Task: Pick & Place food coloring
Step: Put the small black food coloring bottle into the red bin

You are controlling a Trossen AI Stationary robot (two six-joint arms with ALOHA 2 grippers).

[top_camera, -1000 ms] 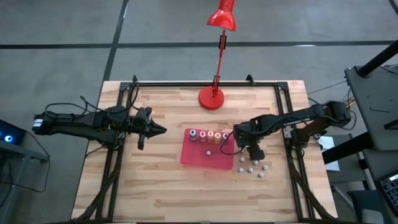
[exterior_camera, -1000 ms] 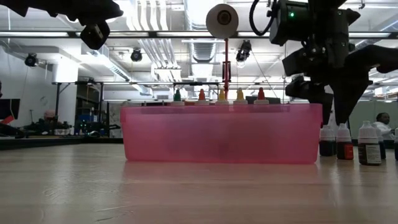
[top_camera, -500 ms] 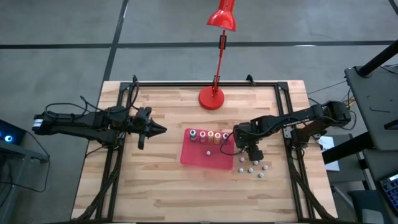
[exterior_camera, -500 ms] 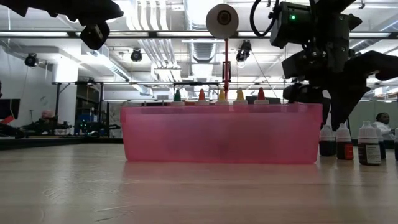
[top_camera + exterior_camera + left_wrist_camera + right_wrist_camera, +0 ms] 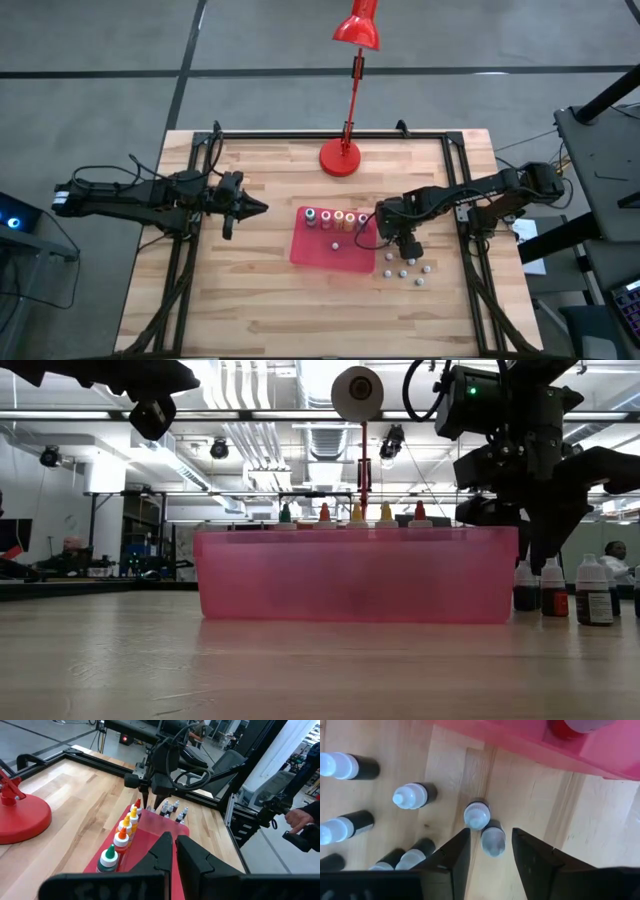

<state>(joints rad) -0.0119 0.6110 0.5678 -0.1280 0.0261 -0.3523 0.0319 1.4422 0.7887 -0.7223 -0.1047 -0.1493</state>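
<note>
Pink translucent plastic forms the rectangular tray [image 5: 330, 248] seen near the table centre in the high view, with a row of small bottles with coloured caps [image 5: 335, 218] stood along its far wall, so that placed items are kept together. The right gripper [image 5: 400, 242] is positioned just beside the tray's right edge, above a loose cluster of white-capped dark bottles [image 5: 405, 268] on the light wooden table [image 5: 250, 300], where the supply is evidently staged. The left gripper [image 5: 258, 208] is parked well apart to the left, presumably to keep the working zone unobstructed.

In the low view, the five cap tips [image 5: 352, 513] are seen projecting above the tray wall [image 5: 355, 575]. The right gripper [image 5: 545, 520] is hung above the nearest dark bottles [image 5: 553, 587].

In the left wrist view, the left fingers [image 5: 192, 860] are pressed nearly together with nothing between them.

In the right wrist view, the right fingers [image 5: 452, 855] are spread, and one white-capped bottle [image 5: 492, 840] is straddled between them without visible contact; a neighbouring bottle [image 5: 477, 815] stands touching it. A grasp approach is judged to be in hand, with neighbour disturbance the main risk
</note>
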